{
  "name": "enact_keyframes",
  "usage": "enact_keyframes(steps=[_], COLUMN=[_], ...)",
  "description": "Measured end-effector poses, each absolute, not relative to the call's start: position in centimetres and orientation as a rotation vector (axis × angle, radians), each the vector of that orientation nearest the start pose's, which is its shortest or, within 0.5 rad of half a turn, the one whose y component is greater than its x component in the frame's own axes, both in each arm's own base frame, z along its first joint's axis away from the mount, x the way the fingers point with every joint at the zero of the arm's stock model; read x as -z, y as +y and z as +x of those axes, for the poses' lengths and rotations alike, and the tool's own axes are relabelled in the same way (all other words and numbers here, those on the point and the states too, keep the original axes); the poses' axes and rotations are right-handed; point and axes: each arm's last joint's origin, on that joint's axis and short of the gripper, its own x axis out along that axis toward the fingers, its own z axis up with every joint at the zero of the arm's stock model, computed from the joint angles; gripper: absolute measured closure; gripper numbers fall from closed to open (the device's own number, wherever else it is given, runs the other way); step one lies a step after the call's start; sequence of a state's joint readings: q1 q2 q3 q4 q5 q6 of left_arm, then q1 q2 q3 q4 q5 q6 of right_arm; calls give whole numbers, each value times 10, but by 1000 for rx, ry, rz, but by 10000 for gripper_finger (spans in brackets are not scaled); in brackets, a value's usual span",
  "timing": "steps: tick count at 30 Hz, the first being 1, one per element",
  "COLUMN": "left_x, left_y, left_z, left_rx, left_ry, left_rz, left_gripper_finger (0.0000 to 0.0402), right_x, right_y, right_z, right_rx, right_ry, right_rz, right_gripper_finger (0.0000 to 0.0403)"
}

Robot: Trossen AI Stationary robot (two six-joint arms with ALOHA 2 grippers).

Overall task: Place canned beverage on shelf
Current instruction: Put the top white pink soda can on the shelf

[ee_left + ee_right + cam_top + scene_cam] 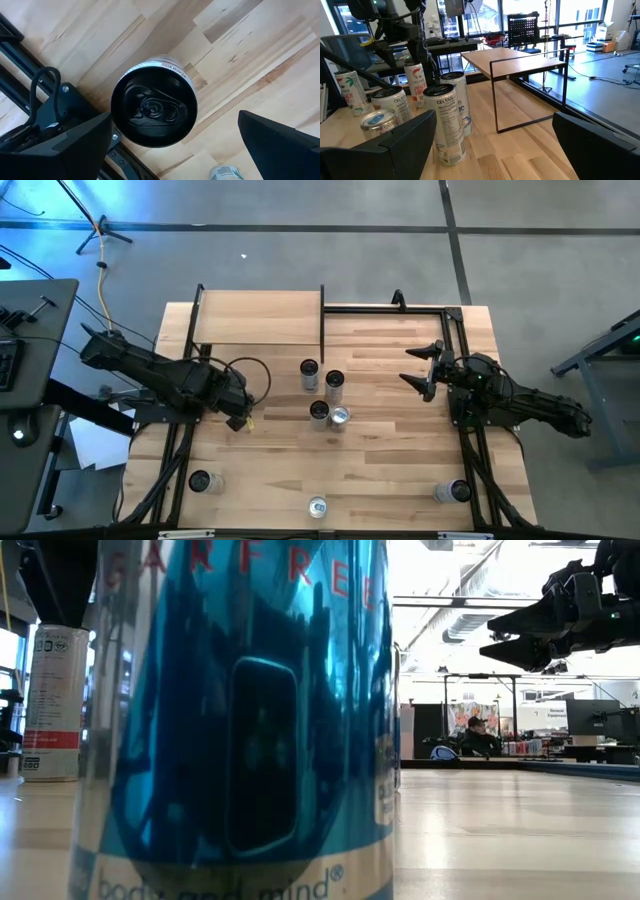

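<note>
A can with a black top and "PEACH VIBE" on its rim [153, 102] stands upright on the tabletop. My left gripper [175, 116] hangs open above it, pointing down, one finger to each side of it in the wrist view and neither touching. From above, the left gripper [236, 406] hides this can; the right wrist view shows it [417, 82] under the left arm. The shelf [258, 318], a pale board on thin black posts, stands at the table's far left [520, 59]. My right gripper [425, 370] waits open and level at the right, holding nothing [495, 116].
Several cans cluster mid-table [322, 395]. Single cans stand near the front left [200, 481], front middle [317, 506] and front right [452, 492]. One blue can [240, 720] fills the low view. A bare black frame [390, 308] adjoins the shelf. Black rails [20, 95] run beside the peach can.
</note>
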State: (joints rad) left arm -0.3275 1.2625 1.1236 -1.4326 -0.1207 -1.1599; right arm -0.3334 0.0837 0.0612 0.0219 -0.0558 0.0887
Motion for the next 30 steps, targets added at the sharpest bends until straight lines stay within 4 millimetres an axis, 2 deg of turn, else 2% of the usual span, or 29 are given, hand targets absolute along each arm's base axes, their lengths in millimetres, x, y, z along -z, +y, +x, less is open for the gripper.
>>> enact_keyframes(steps=[9,13,22,30], left_x=[-284,-284,-284,-265], left_y=[-51,-44,-36,-37], left_z=[182,184,186,179], left_rx=[-728,-733,-724,-712], left_ry=[1402,1404,1436,1519], left_rz=[-556,-558,-611,-639], left_gripper_finger=[3,16,110,193], right_x=[-180,-180,-180,-180], right_y=[-31,-31,-31,-31], right_z=[95,95,95,95], right_rx=[278,277,278,278], right_ry=[-7,-7,-8,-8], right_rz=[89,89,89,89], right_gripper_finger=[16,16,16,16])
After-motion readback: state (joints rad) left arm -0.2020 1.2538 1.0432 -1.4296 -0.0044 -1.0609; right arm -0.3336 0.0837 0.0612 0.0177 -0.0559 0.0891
